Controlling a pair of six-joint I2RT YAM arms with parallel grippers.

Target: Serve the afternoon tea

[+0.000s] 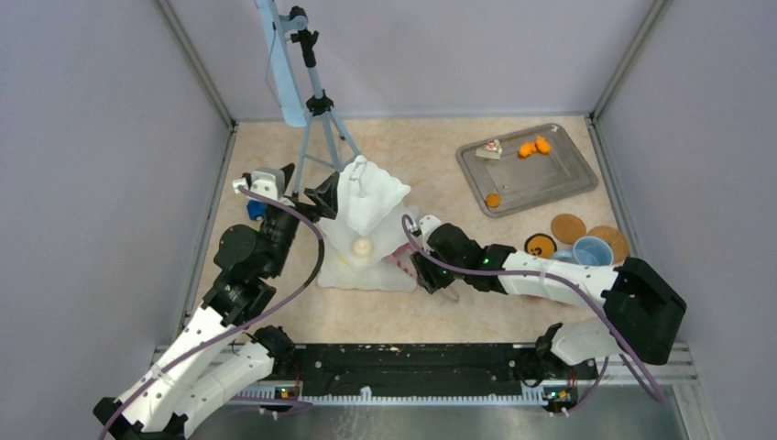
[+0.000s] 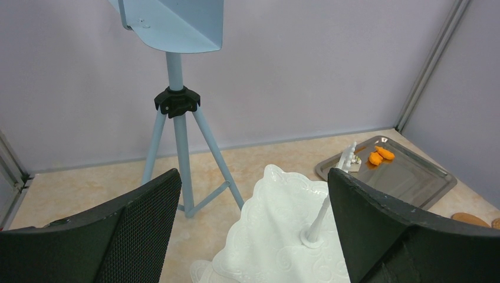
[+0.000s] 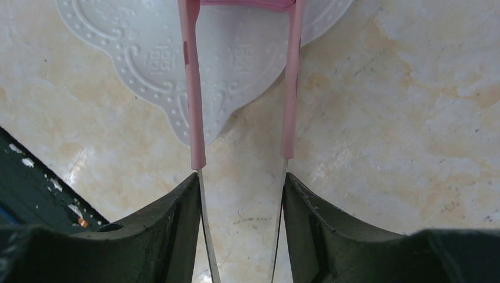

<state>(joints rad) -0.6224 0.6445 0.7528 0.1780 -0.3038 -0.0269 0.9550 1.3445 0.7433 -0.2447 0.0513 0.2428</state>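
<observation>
The left gripper (image 2: 253, 177) is spread wide in the left wrist view, its 2 fingers at the lower left and lower right of the frame. The upper tier of the white tiered stand (image 1: 371, 206) lies between them, with a gap showing at the left finger, so the gripper is released and clamps nothing. From above, it sits at the left edge of that tier, just left of centre frame.

The right gripper (image 3: 240, 180) is clenched on the pink tongs (image 3: 191, 88), its fingers pressing the 2 thin metal arms from outside. The pink arms run up the frame over the scalloped rim of the stand's lower plate.

1 cream pastry (image 1: 362, 247) rests on the lower tier at centre frame, between the 2 grippers and close to the right one. The other pastries lie well apart from either gripper, on the metal tray (image 1: 550, 174) at the upper right of the bench (image 1: 440, 156). A cake slice (image 1: 492, 148) sits at the tray's far left corner, 2 orange pastries (image 1: 534, 147) just right of it, and 1 more orange pastry (image 1: 493, 200) at the tray's near left edge.

A blue cup (image 1: 593, 250) stands at the right, below the tray, beside the right arm
</observation>
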